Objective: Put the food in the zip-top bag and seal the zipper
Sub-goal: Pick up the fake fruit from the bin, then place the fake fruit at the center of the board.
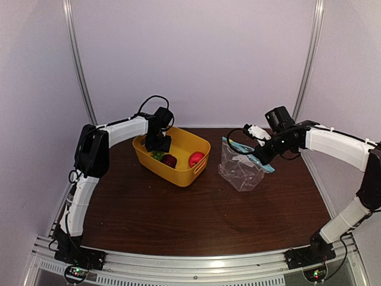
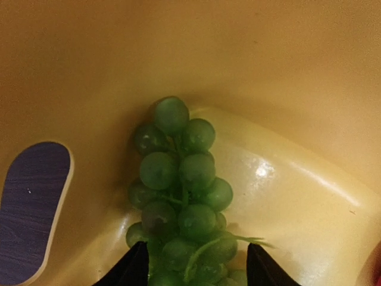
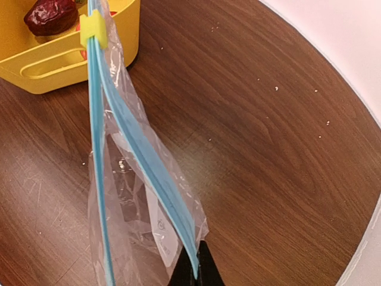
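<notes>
The green grape bunch (image 2: pixel 181 196) lies in a corner of the yellow basket (image 1: pixel 178 174). My left gripper (image 2: pixel 196 268) is open, down inside the basket, with one finger on each side of the bunch's lower end. A dark maroon fruit (image 1: pixel 169 160) and a pink-red fruit (image 1: pixel 196 158) lie in the basket too. My right gripper (image 3: pixel 195 275) is shut on one side of the blue zipper strip (image 3: pixel 149 173) and holds the clear bag (image 1: pixel 240 168) upright on the table, its mouth spread open. A yellow slider (image 3: pixel 93 28) sits at the far end of the zipper.
The basket stands at the back middle of the brown table (image 1: pixel 196 220), just left of the bag. The maroon fruit also shows in the right wrist view (image 3: pixel 50 15). A slot handle (image 2: pixel 33 208) is cut in the basket wall. White walls close in the back and sides.
</notes>
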Controlling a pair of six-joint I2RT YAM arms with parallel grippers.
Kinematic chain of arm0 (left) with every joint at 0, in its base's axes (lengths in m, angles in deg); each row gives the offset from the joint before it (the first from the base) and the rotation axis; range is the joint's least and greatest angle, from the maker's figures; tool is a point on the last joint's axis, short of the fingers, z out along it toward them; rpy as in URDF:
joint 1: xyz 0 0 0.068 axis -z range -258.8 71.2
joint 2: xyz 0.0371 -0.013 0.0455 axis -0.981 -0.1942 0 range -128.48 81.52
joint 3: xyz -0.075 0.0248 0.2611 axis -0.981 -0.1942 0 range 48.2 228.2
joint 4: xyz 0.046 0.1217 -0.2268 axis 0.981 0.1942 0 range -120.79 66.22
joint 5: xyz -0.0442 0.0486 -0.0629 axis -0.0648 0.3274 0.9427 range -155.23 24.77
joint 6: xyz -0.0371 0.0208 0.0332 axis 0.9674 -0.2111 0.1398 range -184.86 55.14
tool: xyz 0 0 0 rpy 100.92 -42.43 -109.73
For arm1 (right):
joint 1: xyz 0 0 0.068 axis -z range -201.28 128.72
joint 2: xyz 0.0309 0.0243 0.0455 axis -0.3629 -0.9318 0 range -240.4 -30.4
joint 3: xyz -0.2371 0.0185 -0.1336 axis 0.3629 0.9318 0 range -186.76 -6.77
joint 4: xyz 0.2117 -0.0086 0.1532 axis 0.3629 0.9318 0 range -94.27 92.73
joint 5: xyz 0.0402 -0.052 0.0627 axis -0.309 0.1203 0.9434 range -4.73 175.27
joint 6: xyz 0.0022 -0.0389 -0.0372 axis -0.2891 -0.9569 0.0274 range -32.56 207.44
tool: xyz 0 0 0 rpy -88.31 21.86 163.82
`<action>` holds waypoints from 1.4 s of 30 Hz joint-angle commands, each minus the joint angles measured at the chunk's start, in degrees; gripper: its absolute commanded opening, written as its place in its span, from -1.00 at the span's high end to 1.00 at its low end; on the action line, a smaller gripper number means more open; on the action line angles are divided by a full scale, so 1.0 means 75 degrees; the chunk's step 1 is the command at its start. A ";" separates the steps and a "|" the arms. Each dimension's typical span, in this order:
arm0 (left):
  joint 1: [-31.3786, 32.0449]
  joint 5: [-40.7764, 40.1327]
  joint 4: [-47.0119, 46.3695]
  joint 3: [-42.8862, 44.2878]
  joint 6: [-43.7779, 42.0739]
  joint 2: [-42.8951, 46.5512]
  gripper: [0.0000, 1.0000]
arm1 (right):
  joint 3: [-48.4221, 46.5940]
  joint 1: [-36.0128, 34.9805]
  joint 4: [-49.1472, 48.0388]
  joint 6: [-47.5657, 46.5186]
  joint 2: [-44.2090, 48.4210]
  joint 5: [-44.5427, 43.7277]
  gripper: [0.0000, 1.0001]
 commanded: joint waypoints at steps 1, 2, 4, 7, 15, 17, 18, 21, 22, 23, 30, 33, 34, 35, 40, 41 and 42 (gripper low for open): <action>-0.0077 0.0034 0.0038 0.0384 -0.0007 -0.0319 0.00 | -0.0450 0.0019 0.0368 0.0117 0.0366 -0.0689 1.00; -0.0077 0.0055 -0.0012 0.0383 -0.0050 -0.0330 0.06 | -0.0507 0.0020 0.0425 0.0106 0.0396 -0.0734 1.00; -0.0083 0.0050 -0.0151 0.0389 -0.0106 -0.0331 0.17 | -0.0621 0.0017 0.0569 0.0078 0.0457 -0.0768 1.00; -0.0132 0.0183 -0.0267 0.0464 -0.0197 -0.0388 0.49 | -0.0805 0.0016 0.0807 0.0055 0.0548 -0.0856 1.00; -0.0012 0.0749 -0.1197 -0.0144 -0.0594 0.1062 1.00 | -0.0869 0.0018 0.0967 0.0068 0.0898 -0.1670 1.00; 0.0085 0.0632 -0.1521 -0.0418 -0.0635 0.1712 1.00 | -0.0855 0.0027 0.0931 0.0165 0.0976 -0.1874 1.00; 0.0145 0.0664 -0.1747 -0.0595 -0.0677 0.2019 1.00 | -0.0855 0.0028 0.0923 0.0174 0.0988 -0.1962 1.00; 0.0251 0.0860 -0.2450 -0.1150 -0.0660 0.2874 1.00 | -0.0915 0.0038 0.1007 0.0136 0.0985 -0.2169 1.00; 0.0301 0.1009 -0.2636 -0.1344 -0.0668 0.3202 1.00 | -0.0944 0.0040 0.1041 0.0129 0.0971 -0.2209 1.00; 0.0366 0.1076 -0.2811 -0.1588 -0.0656 0.3414 1.00 | -0.0957 0.0046 0.1087 0.0147 0.0970 -0.2279 1.00; 0.1072 0.2260 -0.4246 -0.2889 -0.0127 0.4685 1.00 | -0.0811 0.0063 0.0879 0.0498 0.1073 -0.2373 1.00; 0.1587 0.2654 -0.5381 -0.3602 0.0327 0.5090 1.00 | -0.0723 0.0063 0.0751 0.0722 0.0944 -0.2483 1.00; 0.1729 0.2741 -0.5675 -0.3789 0.0473 0.5174 1.00 | -0.0699 0.0063 0.0760 0.0756 0.0875 -0.2488 1.00; 0.1842 0.2760 -0.5873 -0.3920 0.0612 0.5224 1.00 | -0.0677 0.0063 0.0760 0.0762 0.0835 -0.2481 1.00; 0.2009 0.2730 -0.5548 -0.4144 0.0889 0.5247 1.00 | -0.0612 0.0064 0.0813 0.0769 0.0860 -0.2538 1.00; 0.2017 0.2928 -0.5380 -0.4206 0.0847 0.5256 1.00 | -0.0603 0.0063 0.0827 0.0741 0.0925 -0.2568 1.00; 0.2079 0.3203 -0.5306 -0.4347 0.0768 0.5293 1.00 | -0.0573 0.0069 0.0830 0.0710 0.0990 -0.2642 1.00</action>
